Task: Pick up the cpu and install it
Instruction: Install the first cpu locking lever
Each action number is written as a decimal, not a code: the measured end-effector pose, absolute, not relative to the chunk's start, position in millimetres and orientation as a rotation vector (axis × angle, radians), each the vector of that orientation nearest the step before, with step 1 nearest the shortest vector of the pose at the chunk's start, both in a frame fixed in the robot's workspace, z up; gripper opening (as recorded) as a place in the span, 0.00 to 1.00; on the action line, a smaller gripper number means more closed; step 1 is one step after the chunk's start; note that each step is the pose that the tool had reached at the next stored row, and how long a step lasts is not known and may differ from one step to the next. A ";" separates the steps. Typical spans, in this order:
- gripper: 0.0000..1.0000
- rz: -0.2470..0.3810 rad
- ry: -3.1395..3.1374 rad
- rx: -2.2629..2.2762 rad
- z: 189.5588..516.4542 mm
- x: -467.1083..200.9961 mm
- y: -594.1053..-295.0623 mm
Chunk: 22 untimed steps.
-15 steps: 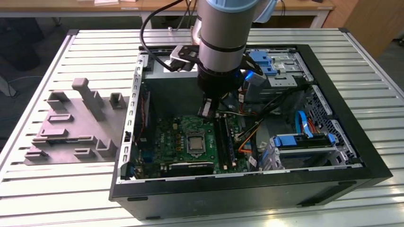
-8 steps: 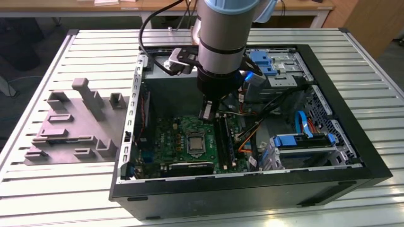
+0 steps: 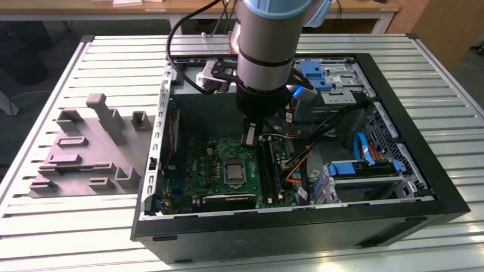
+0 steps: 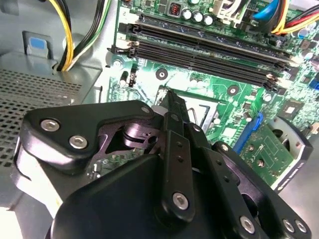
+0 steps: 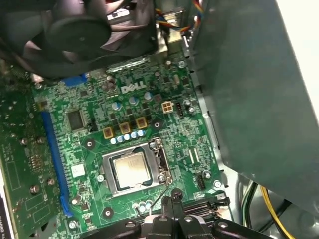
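The cpu (image 5: 130, 167), a small silvery square chip with a pale rim, lies flat inside the metal socket frame (image 5: 110, 185) on the green motherboard (image 5: 79, 144). My gripper (image 5: 172, 201) hovers just beside the socket's edge near the memory slots, fingers (image 5: 178, 201) pressed together with nothing between them. A thin metal rod (image 5: 158, 196) runs from the socket corner toward the fingertips. In the second wrist view the shut gripper (image 4: 172, 98) points down at the socket frame (image 4: 204, 112). In the exterior view the gripper (image 3: 250, 139) hangs inside the open computer case (image 3: 423, 187), above the socket frame (image 3: 229, 169).
Black memory slots (image 4: 199, 50) run beside the socket. A black fan (image 5: 75, 35) and the grey case wall (image 5: 259, 89) stand close by. Yellow and black cables (image 4: 70, 35) hang near the power supply. A blue-clipped drive bay (image 3: 363, 170) and a grey fixture block (image 3: 83, 153) flank the board.
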State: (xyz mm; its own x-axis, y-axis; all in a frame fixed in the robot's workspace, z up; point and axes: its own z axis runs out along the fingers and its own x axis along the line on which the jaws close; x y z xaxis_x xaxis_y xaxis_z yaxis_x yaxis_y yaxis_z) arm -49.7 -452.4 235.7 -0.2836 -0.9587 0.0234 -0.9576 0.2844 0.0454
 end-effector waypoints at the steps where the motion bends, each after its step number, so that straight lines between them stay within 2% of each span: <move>1: 0.11 -0.035 -2.477 1.856 235.7 -50.1 -453.4; 22: 0.11 -0.033 -2.439 1.905 234.7 -50.4 -456.6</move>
State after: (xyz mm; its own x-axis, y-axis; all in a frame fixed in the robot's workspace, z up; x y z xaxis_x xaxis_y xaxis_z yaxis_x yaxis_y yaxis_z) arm -50.4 -456.6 234.7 -0.2418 -0.9700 0.0237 -0.9691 0.2426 0.0453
